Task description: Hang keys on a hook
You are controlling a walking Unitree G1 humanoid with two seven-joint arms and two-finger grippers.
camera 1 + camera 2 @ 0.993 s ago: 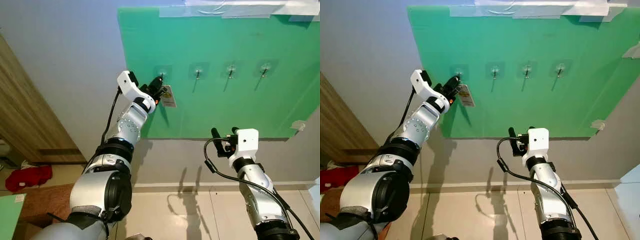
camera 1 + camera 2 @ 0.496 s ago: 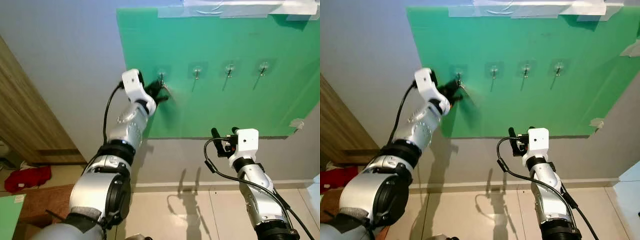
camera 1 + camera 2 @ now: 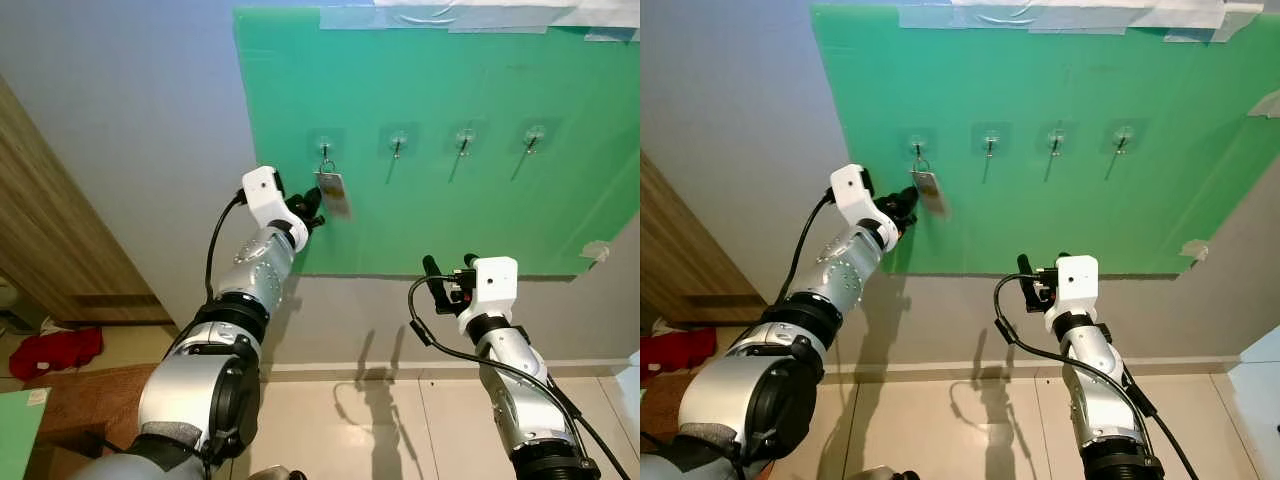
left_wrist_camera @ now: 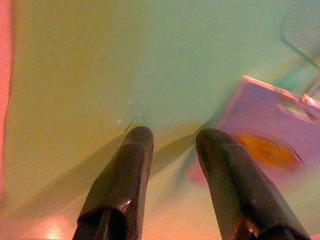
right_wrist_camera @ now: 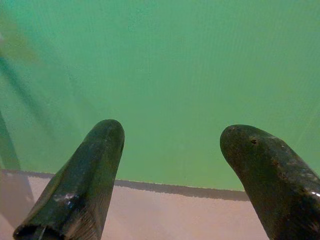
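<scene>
A green board (image 3: 440, 120) is taped to the wall and carries four hooks in a row. The keys (image 3: 331, 188), with a pale tag, hang from the hook (image 3: 323, 151) at the row's left end. The left gripper (image 3: 311, 207) sits just below and beside the tag. The right gripper (image 3: 448, 268) is raised near the board's lower edge, well apart from the hooks.

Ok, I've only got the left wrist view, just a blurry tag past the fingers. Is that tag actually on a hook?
Observer: Yes, the key tag hangs by its ring from the leftmost hook of four on the green board.
Operator: Where's the gripper against it?
Observer: The left gripper is beside the tag's lower edge, fingers open.
Operator: And the other arm?
Observer: The right gripper is lower, near the board's bottom edge, open.
</scene>
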